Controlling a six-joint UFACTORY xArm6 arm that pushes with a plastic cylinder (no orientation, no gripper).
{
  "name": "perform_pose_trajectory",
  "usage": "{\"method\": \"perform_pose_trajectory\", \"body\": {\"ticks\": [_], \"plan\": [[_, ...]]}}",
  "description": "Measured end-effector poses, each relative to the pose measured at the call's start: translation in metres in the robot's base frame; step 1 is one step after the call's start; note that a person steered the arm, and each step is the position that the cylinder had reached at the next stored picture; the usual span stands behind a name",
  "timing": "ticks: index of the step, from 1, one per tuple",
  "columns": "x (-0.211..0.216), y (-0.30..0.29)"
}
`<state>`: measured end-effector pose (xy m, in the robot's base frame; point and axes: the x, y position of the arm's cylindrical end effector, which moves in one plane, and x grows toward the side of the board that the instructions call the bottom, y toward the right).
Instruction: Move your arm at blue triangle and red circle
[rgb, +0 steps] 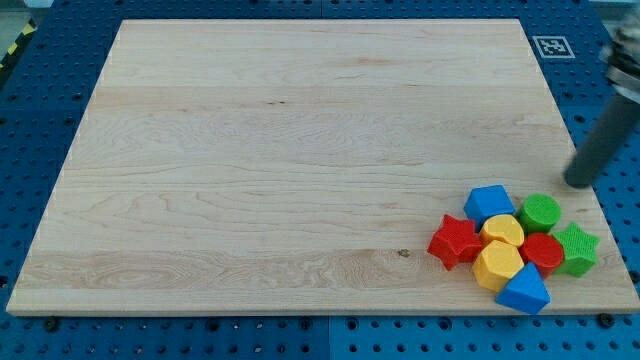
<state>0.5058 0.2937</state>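
The blue triangle (524, 291) lies at the bottom of a tight cluster near the board's lower right corner. The red circle (543, 251) sits just above it, between the yellow blocks and the green star (577, 250). My tip (578, 183) is at the board's right edge, above and to the right of the cluster, a short way up-right of the green circle (541, 212). It touches no block.
The cluster also holds a blue cube (488, 203), a red star (455, 241), a yellow heart (502, 230) and a yellow hexagon (497, 265). The wooden board (300, 160) lies on a blue pegboard. A marker tag (551, 46) sits at the top right.
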Motion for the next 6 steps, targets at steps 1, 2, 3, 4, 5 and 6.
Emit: {"method": "perform_pose_trajectory", "body": {"ticks": [1, 2, 3, 4, 5, 6], "plan": [[0.043, 0.004], [0.059, 0.004], [0.102, 0.003], [0.112, -0.001], [0.111, -0.005], [0.113, -0.043]]}}
